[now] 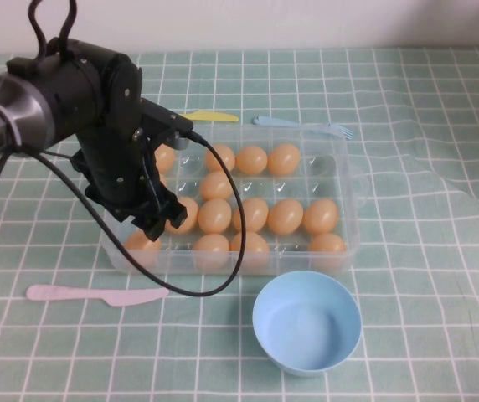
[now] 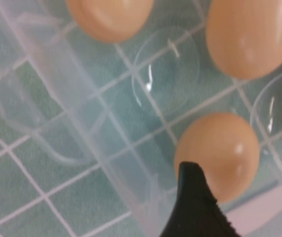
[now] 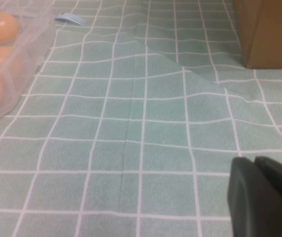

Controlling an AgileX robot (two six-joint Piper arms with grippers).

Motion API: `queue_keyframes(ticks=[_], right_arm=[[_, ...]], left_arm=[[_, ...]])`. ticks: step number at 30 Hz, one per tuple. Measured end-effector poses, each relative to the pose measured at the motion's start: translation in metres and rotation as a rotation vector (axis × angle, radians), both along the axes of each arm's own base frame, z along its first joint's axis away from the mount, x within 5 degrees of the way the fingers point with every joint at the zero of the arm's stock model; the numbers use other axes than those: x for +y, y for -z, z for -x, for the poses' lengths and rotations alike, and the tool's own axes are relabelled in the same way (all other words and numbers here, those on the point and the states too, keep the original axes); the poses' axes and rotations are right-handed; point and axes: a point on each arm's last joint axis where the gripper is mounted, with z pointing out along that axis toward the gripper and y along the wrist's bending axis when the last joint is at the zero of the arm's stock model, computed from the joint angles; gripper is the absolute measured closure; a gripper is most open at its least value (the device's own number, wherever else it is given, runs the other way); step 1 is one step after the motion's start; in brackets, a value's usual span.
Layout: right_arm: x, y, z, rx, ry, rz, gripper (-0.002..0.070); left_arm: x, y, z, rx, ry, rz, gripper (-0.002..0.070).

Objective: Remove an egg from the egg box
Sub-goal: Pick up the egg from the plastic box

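left arm: black Piper arm reaches in from the left, hanging over the near-left part of the clear plastic rectangular egg box (image 1: 340, 251)
left gripper (image 1: 157, 219): over the box's left end, above the eggs there
left gripper state: jaws part open (wrist view shows only one black ribbed fingertip (image 2: 195, 207)); nothing seen clamped
egg: small matte orange-tan egg (image 2: 220, 153) sits in its moulded cup by that fingertip in the wrist view; whether touching or apart can't be told
egg box: on the green checked tablecloth (image 1: 440, 276), mid-table, long side facing the robot; most cups filled with identical orange-tan eggs, several cups bare, mostly in the second row from the back, toward the right
neighbours: two more eggs in the wrist view beyond the one by the fingertip, with an empty clear cup (image 2: 165, 69) between them
right gripper (image 3: 264, 197): parked well above bare tablecloth, well apart from the box's right wall; out of the high view
right gripper state: dark fingers sit together with no gap, holding nothing
bowl: light blue round bowl (image 1: 307, 322) just in front of the box's near-right corner, nothing in it
cutlery: pale pink plastic knife (image 1: 97, 294) near the front-left of the box; yellow plastic knife (image 1: 210, 116) and light blue plastic fork (image 1: 302, 126) behind it
extra: brown box-like object (image 3: 269, 29) at the cloth's far edge (right wrist view only)
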Motion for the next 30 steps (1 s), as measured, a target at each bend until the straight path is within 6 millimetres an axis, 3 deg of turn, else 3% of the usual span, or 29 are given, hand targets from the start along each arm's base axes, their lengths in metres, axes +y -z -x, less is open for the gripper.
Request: queue_keyframes(ticks=[8,17,30], right_arm=[[0.0,0.0,0.0,0.0,0.0,0.0,0.0694],[0.0,0.0,0.0,0.0,0.0,0.0,0.0694],[0.0,0.0,0.0,0.0,0.0,0.0,0.0694]], left_arm=[[-0.006,-0.001,-0.011,0.012,-0.003,-0.003,0.0288],[-0.009,0.019,-0.012,0.108,0.014,-0.015,0.0284],[-0.009,0.02,-0.015,0.092,0.04,-0.031,0.0223]])
